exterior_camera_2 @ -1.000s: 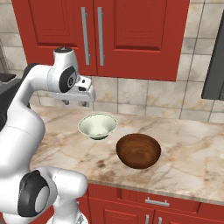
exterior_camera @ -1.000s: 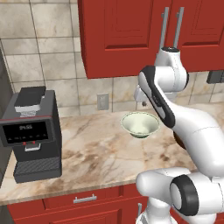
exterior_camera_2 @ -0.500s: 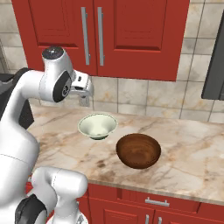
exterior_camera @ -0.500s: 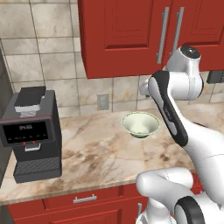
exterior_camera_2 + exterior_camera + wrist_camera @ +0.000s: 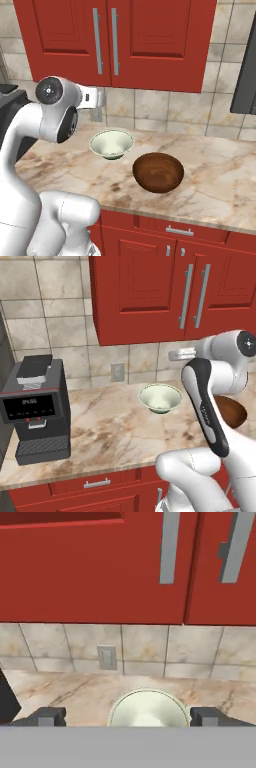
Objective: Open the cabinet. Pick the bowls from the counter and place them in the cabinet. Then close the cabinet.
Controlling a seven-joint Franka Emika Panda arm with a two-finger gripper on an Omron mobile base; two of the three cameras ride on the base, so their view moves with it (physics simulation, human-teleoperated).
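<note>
The cabinet hangs above the counter with both red doors shut and its grey bar handles side by side. The cream-green bowl sits upright on the marble near the wall. The brown wooden bowl rests to its right and nearer the front edge; in the left base view the arm hides part of this bowl. My gripper is open and empty. It hovers level, below the cabinet, facing the tiled wall, with the cream-green bowl low between its fingertips. From the right base view the gripper is above and left of that bowl.
A black coffee machine stands at the counter's left end. A wall outlet sits on the tiles behind the cream-green bowl. Red base cabinets with short handles run under the counter. A dark appliance hangs at the right.
The arm's elbow has folded down and outward while the hand stayed near the wall above the cream-green bowl. The jaws have stayed open. Bowls and cabinet doors are unmoved.
</note>
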